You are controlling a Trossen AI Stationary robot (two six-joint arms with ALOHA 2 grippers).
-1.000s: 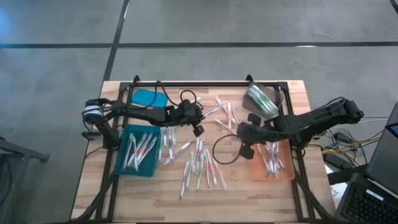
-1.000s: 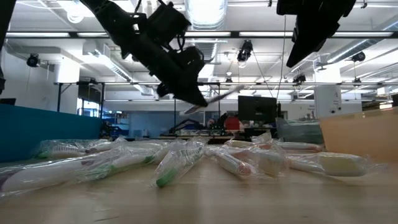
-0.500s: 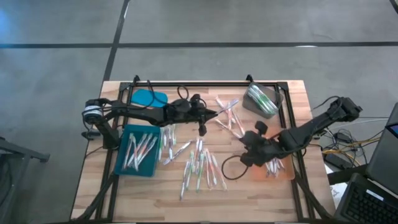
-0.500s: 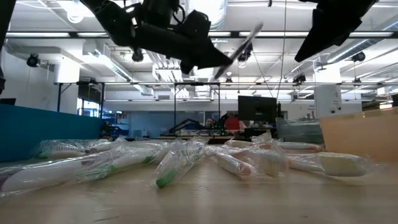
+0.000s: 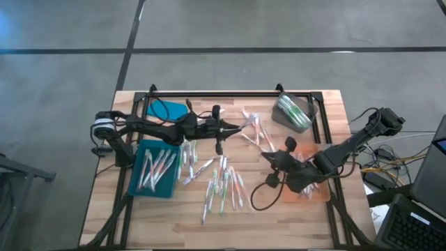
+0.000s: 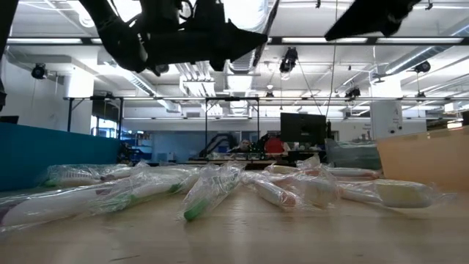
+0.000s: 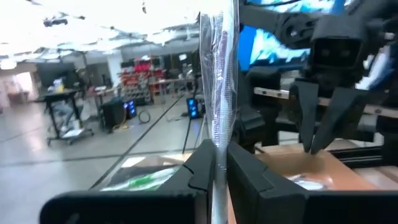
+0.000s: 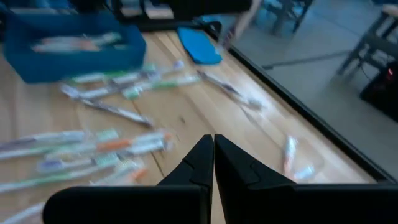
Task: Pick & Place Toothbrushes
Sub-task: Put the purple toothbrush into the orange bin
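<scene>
The left pincer (image 5: 224, 128) was clamped on one wrapped toothbrush (image 7: 219, 93), held clear above the worktop (image 5: 327, 104); the stick's long axis ran out past the fingertips, away from the arm; the blue tray (image 5: 138, 185) lay back toward that arm's base and nearer the front edge, but the carry would likely swing toward the right pincer; the loose toothbrushes (image 5: 224, 187) lay between the arms; the right pincer (image 5: 277, 159) hung closed and empty beside the orange tray (image 5: 322, 198).
</scene>
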